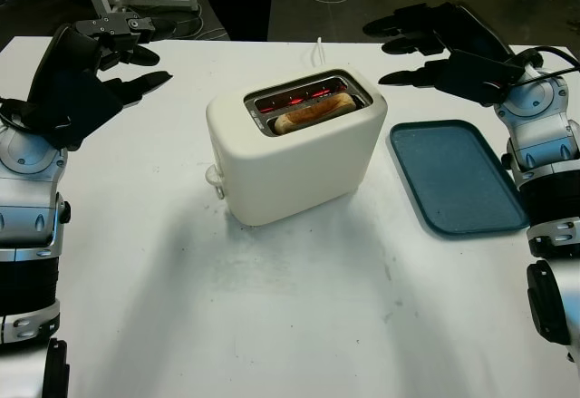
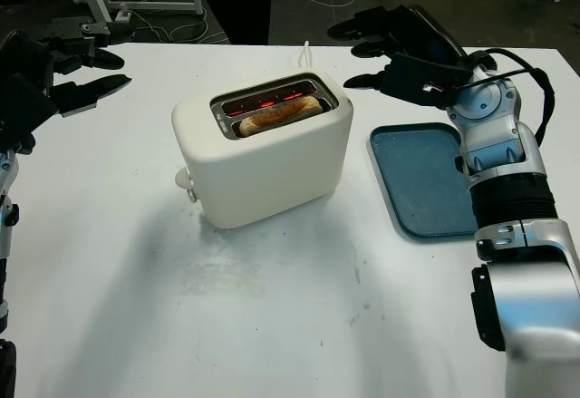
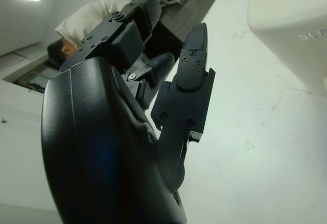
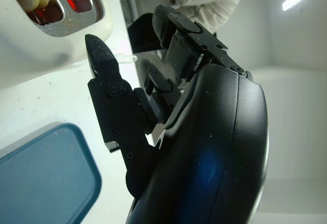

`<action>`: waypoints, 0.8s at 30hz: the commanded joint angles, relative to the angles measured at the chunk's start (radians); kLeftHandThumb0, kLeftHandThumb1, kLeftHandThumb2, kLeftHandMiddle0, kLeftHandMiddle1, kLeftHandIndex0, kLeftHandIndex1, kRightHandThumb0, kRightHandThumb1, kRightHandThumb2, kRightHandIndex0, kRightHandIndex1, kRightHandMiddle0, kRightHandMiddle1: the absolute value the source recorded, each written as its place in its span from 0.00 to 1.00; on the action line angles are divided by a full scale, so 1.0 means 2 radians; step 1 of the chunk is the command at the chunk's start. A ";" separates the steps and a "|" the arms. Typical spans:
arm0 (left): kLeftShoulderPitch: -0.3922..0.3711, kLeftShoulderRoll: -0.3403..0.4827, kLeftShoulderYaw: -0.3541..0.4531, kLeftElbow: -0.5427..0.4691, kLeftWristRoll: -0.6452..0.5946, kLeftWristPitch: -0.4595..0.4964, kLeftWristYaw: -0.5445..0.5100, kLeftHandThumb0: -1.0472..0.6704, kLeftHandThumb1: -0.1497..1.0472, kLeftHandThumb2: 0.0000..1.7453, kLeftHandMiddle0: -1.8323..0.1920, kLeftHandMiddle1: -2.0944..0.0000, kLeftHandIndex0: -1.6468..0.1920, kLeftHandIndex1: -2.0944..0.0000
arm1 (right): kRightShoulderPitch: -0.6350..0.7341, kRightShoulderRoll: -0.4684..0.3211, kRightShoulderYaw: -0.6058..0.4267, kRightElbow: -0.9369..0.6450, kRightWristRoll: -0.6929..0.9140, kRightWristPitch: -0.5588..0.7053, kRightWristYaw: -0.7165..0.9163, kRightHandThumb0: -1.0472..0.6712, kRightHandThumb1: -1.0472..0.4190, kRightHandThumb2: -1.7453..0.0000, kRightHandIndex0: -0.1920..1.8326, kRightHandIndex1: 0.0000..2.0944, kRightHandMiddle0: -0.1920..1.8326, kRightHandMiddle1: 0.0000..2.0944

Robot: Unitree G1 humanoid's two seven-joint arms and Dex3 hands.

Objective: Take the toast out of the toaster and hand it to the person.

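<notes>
The toast (image 1: 315,111) lies low in the near slot of the white toaster (image 1: 294,149), its elements glowing red — it is likely light, dry and crumbly, and hot, best pinched gently by the browned top edge that shows above the slot. The right hand (image 1: 433,53) hangs open above the table beyond the blue tray (image 1: 456,177), holding nothing. The left hand (image 1: 116,58) is open too — well apart from the toaster at the far left.

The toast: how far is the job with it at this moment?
Nothing looks done yet: the toast sits in the toaster, whose slots glow red. Nothing is in hand: the left robot hand and the right robot hand are open, one on each side of the toaster. Left: grasp, lift, hand over.
</notes>
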 commanded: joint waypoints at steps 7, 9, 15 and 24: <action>0.005 0.001 -0.003 -0.009 0.002 0.015 -0.001 0.45 0.89 0.05 0.74 0.56 0.53 0.94 | 0.011 -0.005 -0.007 0.012 0.007 -0.033 -0.003 0.41 0.18 1.00 0.49 0.03 0.46 0.01; 0.005 -0.001 -0.003 -0.010 0.001 0.021 -0.002 0.45 0.89 0.05 0.74 0.56 0.53 0.94 | 0.012 -0.006 -0.004 0.013 0.000 -0.037 -0.007 0.42 0.18 1.00 0.49 0.03 0.46 0.01; 0.009 -0.001 -0.005 -0.016 0.003 0.020 0.000 0.45 0.89 0.05 0.74 0.56 0.53 0.94 | 0.014 -0.004 -0.007 0.020 0.000 -0.052 -0.013 0.42 0.18 1.00 0.50 0.03 0.46 0.01; 0.008 -0.006 -0.005 -0.021 -0.001 0.023 0.002 0.46 0.89 0.06 0.74 0.56 0.54 0.94 | 0.026 -0.009 -0.024 0.009 0.018 -0.040 -0.006 0.39 0.17 1.00 0.48 0.01 0.45 0.00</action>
